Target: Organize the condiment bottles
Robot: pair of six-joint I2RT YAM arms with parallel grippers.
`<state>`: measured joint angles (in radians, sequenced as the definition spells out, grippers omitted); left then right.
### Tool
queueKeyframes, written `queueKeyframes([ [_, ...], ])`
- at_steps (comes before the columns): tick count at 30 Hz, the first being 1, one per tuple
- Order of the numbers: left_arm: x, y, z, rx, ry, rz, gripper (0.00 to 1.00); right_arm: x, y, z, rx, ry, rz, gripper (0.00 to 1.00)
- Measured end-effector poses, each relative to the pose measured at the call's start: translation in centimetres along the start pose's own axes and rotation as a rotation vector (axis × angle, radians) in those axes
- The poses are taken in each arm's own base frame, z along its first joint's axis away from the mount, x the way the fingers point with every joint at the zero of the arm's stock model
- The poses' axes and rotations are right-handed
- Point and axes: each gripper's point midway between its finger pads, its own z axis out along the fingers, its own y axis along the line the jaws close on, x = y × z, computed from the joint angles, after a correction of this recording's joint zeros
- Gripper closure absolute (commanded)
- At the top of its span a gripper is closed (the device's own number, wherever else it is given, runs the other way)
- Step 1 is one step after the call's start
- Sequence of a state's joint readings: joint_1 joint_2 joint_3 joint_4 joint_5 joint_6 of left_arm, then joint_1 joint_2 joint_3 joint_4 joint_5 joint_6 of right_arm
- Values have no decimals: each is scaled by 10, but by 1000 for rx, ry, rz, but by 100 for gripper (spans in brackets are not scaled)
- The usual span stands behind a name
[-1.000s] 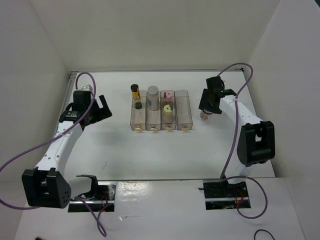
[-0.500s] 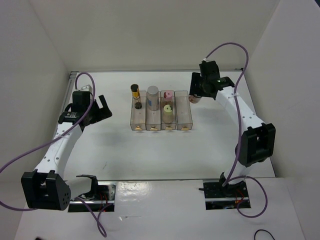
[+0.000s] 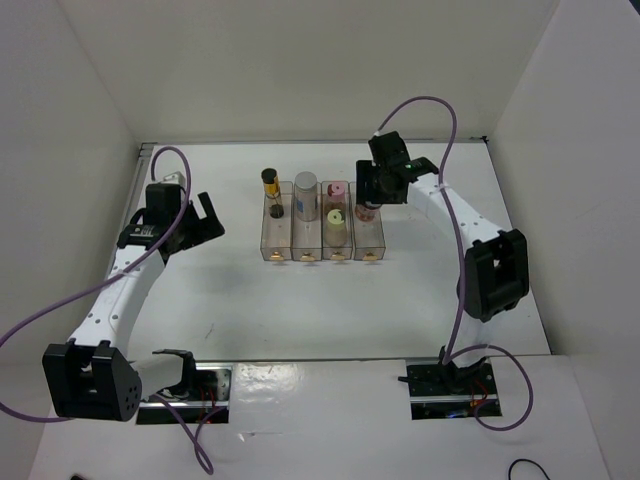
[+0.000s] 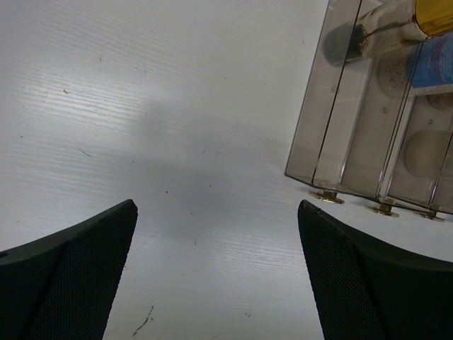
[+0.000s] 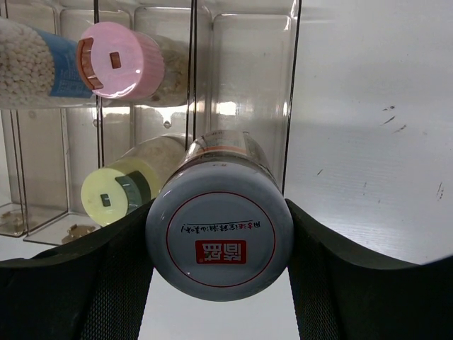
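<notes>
While the right hand [image 5: 219, 283] grips one clear cylindrical jar with reddish-brown contents [image 5: 219, 244] between its two black fingers, over the far end of the rightmost bin, four bottles stand in the row of four clear rectangular plastic bins [image 3: 368, 240] on the white counter [image 3: 250, 300]. Leftmost bin: one dark bottle with a gold band [image 3: 270, 190], far end. Second bin: one white bottle with a grey lid [image 3: 305, 195]. Third bin: two bottles, one brown with a pink lid [image 3: 336, 190] at the far end, one beige with a yellow lid [image 3: 335, 218] nearer. Bottles total: five. Left hand [image 4: 216, 269]: one, spread wide, holding nothing, above bare counter left of the bins.
</notes>
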<state>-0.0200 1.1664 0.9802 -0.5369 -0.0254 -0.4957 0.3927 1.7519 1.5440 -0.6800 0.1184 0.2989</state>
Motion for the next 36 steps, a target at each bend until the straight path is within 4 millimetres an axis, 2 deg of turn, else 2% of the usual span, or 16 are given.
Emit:
queueKeyframes([
  [4, 2, 1, 0, -1, 5, 0, 0, 2, -1, 5, 3, 3, 0, 99],
  [17, 2, 1, 0, -1, 5, 0, 0, 30, -8, 32, 48, 67, -14, 97],
  [29, 2, 1, 1, -1, 6, 0, 0, 50, -7, 51, 70, 98, -32, 88],
  [36, 2, 1, 1, -1, 6, 3, 0, 51, -7, 57, 76, 97, -34, 81],
])
